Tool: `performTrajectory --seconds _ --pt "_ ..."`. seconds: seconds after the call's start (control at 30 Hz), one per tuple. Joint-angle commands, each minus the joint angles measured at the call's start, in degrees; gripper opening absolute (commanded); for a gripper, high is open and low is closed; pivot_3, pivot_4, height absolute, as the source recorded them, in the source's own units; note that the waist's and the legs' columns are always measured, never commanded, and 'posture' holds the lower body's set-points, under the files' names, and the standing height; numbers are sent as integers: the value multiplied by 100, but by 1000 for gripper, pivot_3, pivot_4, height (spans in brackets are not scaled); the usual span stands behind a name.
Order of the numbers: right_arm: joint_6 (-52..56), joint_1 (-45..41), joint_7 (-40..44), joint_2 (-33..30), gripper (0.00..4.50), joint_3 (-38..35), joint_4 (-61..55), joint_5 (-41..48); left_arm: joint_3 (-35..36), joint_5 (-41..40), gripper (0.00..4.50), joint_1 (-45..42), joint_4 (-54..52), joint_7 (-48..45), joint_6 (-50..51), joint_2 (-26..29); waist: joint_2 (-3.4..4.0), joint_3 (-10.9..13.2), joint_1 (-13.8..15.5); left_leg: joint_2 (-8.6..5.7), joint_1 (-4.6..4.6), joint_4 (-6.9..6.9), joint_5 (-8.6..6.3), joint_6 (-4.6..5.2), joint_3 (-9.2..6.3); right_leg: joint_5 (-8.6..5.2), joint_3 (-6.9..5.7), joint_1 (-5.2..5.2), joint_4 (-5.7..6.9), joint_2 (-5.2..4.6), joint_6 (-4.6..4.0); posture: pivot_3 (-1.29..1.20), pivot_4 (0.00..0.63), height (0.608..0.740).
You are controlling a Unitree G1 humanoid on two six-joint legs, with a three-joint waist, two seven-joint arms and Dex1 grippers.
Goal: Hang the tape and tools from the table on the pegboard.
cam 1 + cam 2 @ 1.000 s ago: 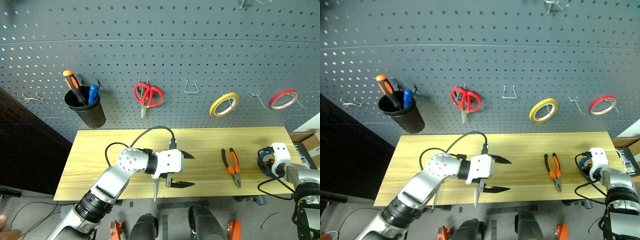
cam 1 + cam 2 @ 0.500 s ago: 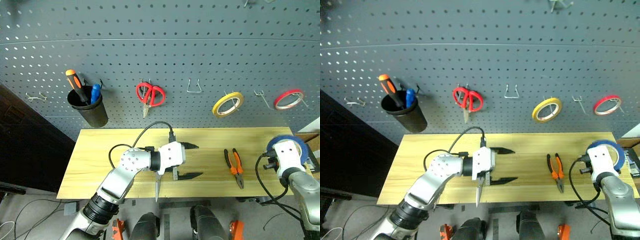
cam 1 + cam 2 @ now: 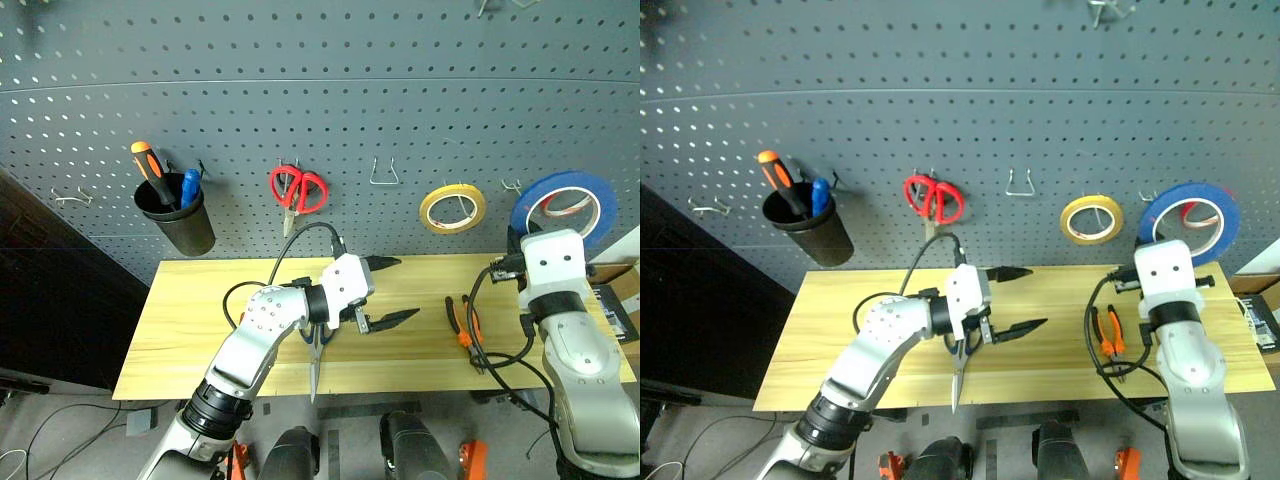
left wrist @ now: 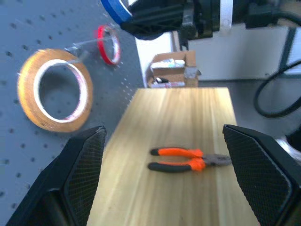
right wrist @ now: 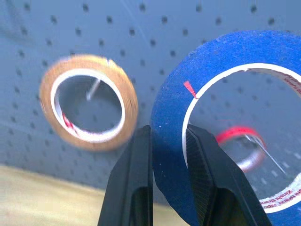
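**Blue tape lifted to the pegboard, left end effector spread above the scissors**

The right end effector is clamped on the rim of the blue tape, one finger inside the ring and one outside. It holds the roll up against the pegboard, just right of the yellow tape ring and in front of the red tape ring.

The left end effector has its two fingers spread wide and grips nothing. It hangs above the bench, left of the yellow ring, pointing toward the pliers. The steel scissors lie on the bench right under it, blades toward the front edge.

Count: three tape rings, blue, yellow and red. One pair of orange-and-black pliers lies on the bench below the yellow ring. One pair of red-looped scissors hangs well left of the yellow ring. One black cup hangs further left, with an orange-and-black screwdriver and a blue-handled tool in it. An empty wire hook sits between the red scissors and the yellow ring.

The bench is light yellow wood planks. A cardboard box stands past its right end.
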Motion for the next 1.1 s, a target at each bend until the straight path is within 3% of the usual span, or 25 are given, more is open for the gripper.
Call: performTrajectory --seconds 0.03,0.33,0.47,0.6,0.73,0.9,1.0,1.1 --pt "-438 -335 227 -31 686 -271 528 302 73 -47 4222 -36 -113 177 -41 -80 0 0 -16 0 0 0 -1 2 1 0 1 -1 -1 0 0 -89 195 740" --pt "-1216 -1192 808 11 686 -521 2334 1120 69 12 4222 -23 -109 398 -86 -79 1 -1 -20 0 0 0 -3 6 6 1 4 -3 3 -2 -1 -68 190 740" --pt "-1265 -1050 806 44 1908 -454 2243 1134 116 45 4222 -6 -60 430 -132 15 3 -2 -10 -1 -5 0 -3 6 8 1 6 -8 3 -3 -1 -63 188 740" --pt "-801 -553 679 119 3218 -317 1436 1058 257 114 4222 13 157 377 -247 265 9 -6 12 2 -5 -1 -3 6 6 1 4 -9 4 -3 -1 -63 190 740" --pt "563 122 329 313 4455 -99 485 911 325 288 4222 64 517 81 -674 794 14 -15 18 0 -5 3 -3 6 9 1 9 -12 11 -4 -1 -62 192 740" --pt "2430 378 -229 500 4455 272 366 493 113 486 4222 123 885 -459 -1458 1339 17 -35 15 -2 -2 4 -3 6 10 1 12 -13 19 -5 -2 -64 190 740" --pt "3421 135 23 667 4455 260 628 856 20 535 4222 142 922 -589 -1657 1345 15 -38 27 -13 -2 14 -1 8 12 1 16 -15 29 -12 -1 -64 188 740" --pt "3610 -90 233 699 4455 306 1170 1019 -71 560 4222 162 885 -642 -1714 1288 15 -41 19 -9 3 12 -1 8 7 0 12 -15 42 -8 -3 -65 185 740"
